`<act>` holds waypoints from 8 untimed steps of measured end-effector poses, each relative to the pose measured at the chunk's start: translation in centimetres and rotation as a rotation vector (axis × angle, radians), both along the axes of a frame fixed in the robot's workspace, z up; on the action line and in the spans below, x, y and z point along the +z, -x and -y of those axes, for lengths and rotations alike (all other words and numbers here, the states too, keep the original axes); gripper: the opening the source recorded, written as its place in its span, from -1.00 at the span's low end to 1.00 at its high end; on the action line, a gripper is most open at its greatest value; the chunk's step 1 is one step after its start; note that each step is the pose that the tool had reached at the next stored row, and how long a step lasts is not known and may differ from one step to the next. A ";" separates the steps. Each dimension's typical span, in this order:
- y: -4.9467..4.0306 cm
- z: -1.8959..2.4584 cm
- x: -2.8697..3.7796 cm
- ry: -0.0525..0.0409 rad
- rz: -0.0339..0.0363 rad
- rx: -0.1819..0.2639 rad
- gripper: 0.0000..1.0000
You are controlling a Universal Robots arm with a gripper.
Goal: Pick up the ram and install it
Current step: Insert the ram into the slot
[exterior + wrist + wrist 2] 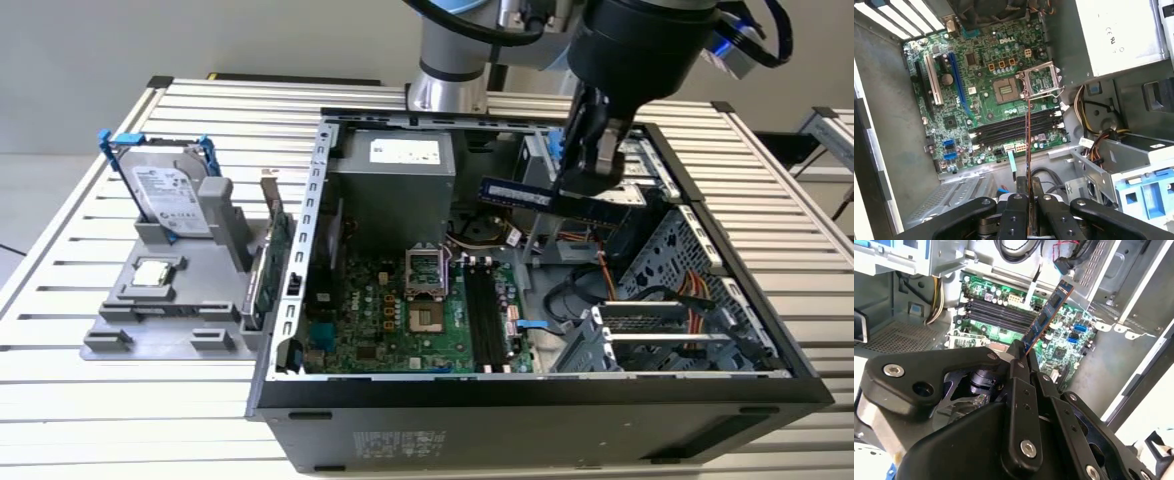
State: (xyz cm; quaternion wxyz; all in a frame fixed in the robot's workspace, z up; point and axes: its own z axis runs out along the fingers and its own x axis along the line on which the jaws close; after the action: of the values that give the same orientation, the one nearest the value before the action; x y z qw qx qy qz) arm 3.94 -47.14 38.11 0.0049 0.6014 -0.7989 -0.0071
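Dark blue and slim, the ram hangs in the air inside the open computer case, toward the case's back corner on the exterior view's right. It is above the motherboard and touches nothing but the hand. The hand's fingers are pressed together around the middle of the stick. In the second wrist view one end of the ram juts out past the hand over the board. The case lies on the slatted metal surface and reaches toward its near edge.

The step in hand appears to be carrying the ram to the black memory slots, which lie well below it and nearer the front of the case. In the exterior view the stick seems to run across the slots, not along them. It likely needs turning until its long edge is parallel with a slot, level end to end. With only the middle gripped, pressure could tip it, so a straight, even descent seems wise. Loose cables sit beside the path.
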 end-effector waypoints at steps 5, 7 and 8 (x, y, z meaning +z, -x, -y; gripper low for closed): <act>0.00 0.00 0.00 -0.0001 -0.0001 -0.037 -1.00; 0.00 0.00 0.00 -0.0001 -0.0001 -0.052 -1.00; 0.00 0.00 0.00 -0.0001 -0.0001 -0.060 -1.00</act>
State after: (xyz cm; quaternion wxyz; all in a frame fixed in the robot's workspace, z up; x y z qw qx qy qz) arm 3.94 -47.14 38.11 0.0047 0.5770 -0.8167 -0.0074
